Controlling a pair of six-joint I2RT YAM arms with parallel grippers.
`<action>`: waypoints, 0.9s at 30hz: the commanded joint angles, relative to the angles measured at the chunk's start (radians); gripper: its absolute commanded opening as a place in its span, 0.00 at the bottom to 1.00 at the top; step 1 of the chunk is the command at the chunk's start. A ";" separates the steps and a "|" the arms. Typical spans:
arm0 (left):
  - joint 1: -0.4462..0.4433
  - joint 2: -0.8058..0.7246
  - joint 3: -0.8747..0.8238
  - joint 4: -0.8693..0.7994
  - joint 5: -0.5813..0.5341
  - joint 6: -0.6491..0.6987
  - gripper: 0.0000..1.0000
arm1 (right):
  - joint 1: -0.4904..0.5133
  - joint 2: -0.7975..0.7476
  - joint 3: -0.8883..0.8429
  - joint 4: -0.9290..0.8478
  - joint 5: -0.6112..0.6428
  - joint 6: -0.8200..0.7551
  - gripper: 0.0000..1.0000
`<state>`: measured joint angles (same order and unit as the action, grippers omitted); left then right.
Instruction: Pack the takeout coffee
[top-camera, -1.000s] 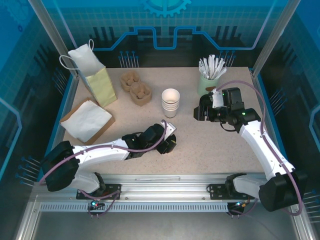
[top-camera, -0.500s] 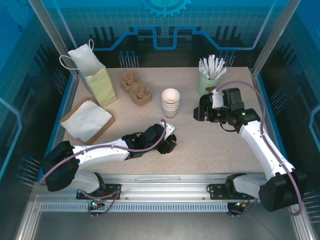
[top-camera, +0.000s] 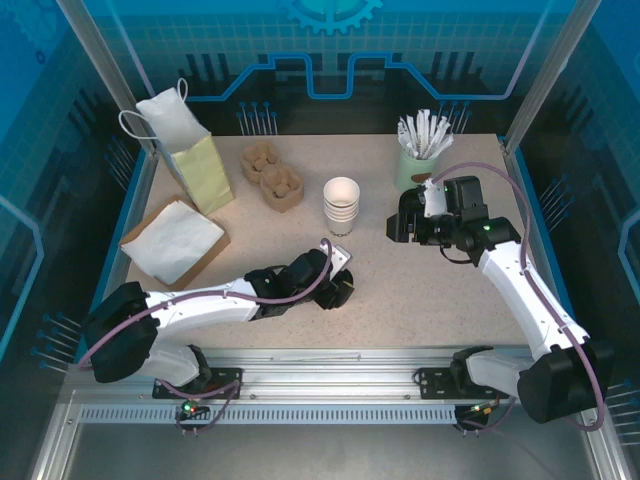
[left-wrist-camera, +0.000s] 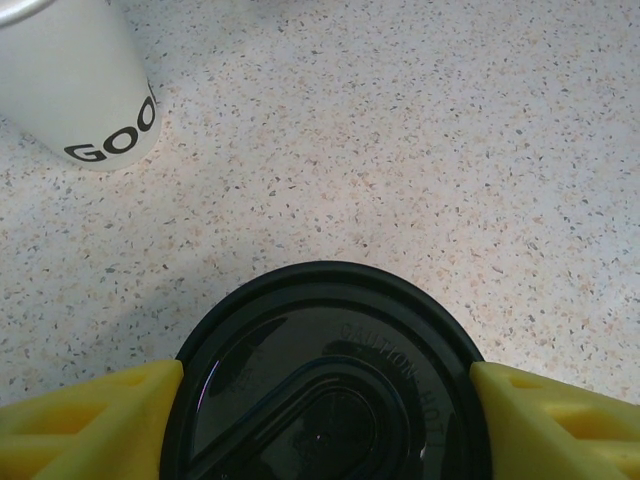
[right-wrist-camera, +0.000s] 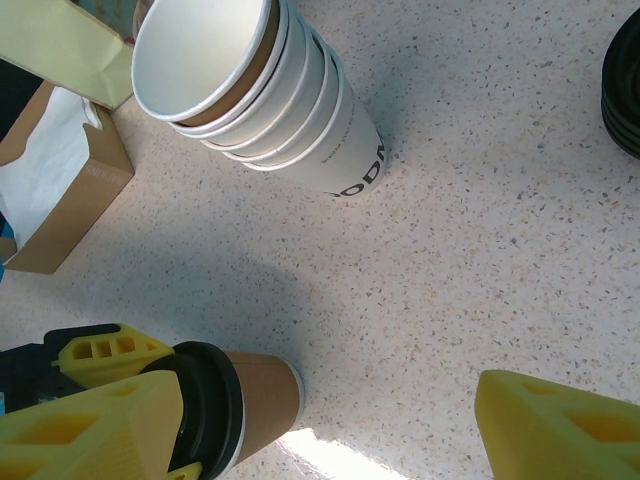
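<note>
Fingers of the left gripper (left-wrist-camera: 325, 378) apparently clamp the takeout coffee (right-wrist-camera: 262, 398) at its lid; the right gripper (right-wrist-camera: 320, 405) gapes.

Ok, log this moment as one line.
left claw: straddling takeout coffee lid, grip unclear | right claw: open, empty, above table | takeout coffee: upright on table
</note>
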<state>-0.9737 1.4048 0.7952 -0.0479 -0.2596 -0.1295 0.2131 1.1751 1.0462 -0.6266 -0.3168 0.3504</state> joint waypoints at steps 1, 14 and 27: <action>-0.014 0.002 0.029 -0.013 -0.021 -0.012 0.71 | -0.009 -0.002 -0.009 0.005 -0.015 0.008 0.78; -0.032 0.040 0.052 -0.049 -0.055 -0.060 0.73 | -0.002 0.003 -0.018 0.010 -0.015 0.015 0.78; -0.064 0.073 0.000 -0.120 -0.063 -0.033 0.69 | 0.004 0.020 0.005 -0.010 -0.012 0.005 0.78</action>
<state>-1.0206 1.4471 0.8284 -0.0612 -0.3218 -0.1783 0.2150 1.1812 1.0431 -0.6205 -0.3180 0.3580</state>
